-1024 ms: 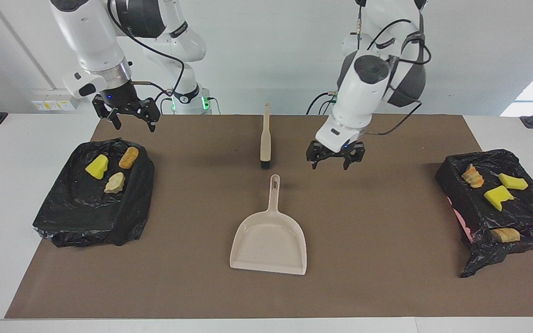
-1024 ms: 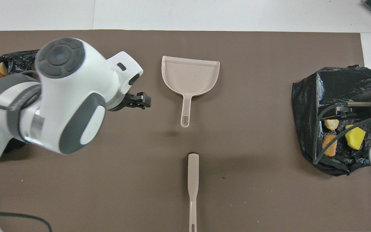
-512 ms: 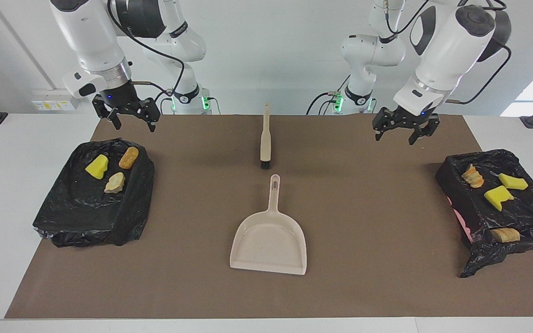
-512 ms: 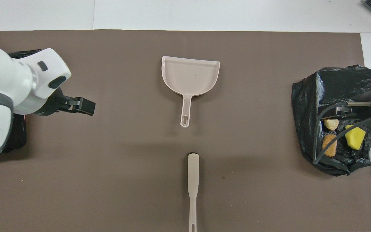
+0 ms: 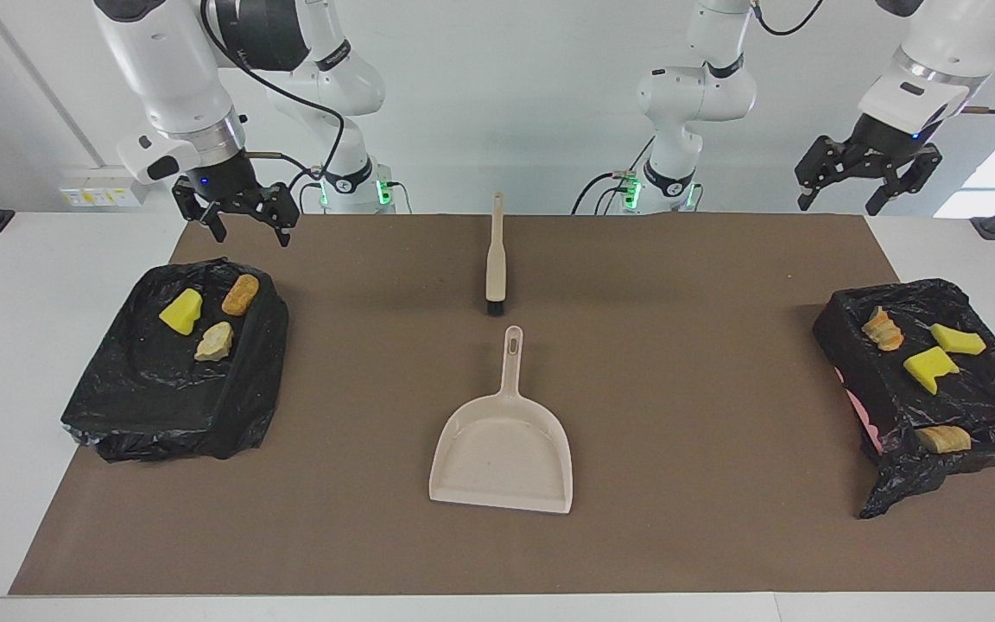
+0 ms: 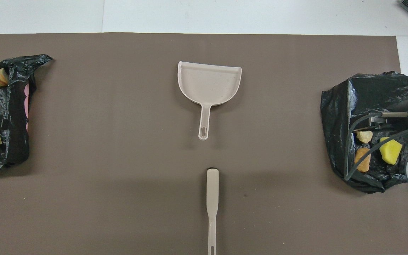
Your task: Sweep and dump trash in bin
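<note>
L gripper up in the air over the L arm's end of the table, over the mat edge, fingers spread wide, nothing held or touched. R gripper hangs over the other bin, fingers also spread wide, empty. Trash: 3 scraps (yellow sponge, 2 tan lumps) on the black-bagged bin at R arm's end; 4 scraps on the black-bagged bin at L arm's end. Beige dustpan flat mid-mat, handle toward robots. Brush lies nearer robots, apart from pan handle.
</note>
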You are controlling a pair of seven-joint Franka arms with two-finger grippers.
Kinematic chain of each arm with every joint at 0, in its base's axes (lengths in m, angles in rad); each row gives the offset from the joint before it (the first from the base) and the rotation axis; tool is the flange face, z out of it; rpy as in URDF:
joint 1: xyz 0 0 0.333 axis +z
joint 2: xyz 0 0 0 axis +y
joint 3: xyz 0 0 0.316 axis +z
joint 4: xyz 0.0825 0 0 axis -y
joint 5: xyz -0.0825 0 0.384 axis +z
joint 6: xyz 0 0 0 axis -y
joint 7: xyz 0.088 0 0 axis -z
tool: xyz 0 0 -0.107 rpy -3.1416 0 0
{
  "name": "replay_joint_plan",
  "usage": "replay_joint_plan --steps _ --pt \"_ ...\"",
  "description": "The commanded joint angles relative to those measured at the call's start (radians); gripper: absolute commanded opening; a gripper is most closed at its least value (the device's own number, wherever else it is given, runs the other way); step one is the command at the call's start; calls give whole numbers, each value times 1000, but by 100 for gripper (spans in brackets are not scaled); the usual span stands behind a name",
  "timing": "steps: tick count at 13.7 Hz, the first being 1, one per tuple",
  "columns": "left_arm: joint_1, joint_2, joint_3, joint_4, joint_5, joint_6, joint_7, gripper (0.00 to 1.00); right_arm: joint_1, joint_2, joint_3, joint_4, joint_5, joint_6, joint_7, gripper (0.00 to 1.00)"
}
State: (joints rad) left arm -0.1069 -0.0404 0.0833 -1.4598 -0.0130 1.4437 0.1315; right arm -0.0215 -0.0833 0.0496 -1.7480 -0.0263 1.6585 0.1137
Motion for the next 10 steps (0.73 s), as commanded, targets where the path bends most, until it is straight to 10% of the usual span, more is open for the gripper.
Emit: replay_joint_plan --steps 1,10 --pt "26 37 -13 52 5 -29 19 100 -8 2 -4 -2 11 18 -8 100" --pt "27 11 -17 13 7 -29 10 100 -28 42 -19 128 17 -80 -9 100"
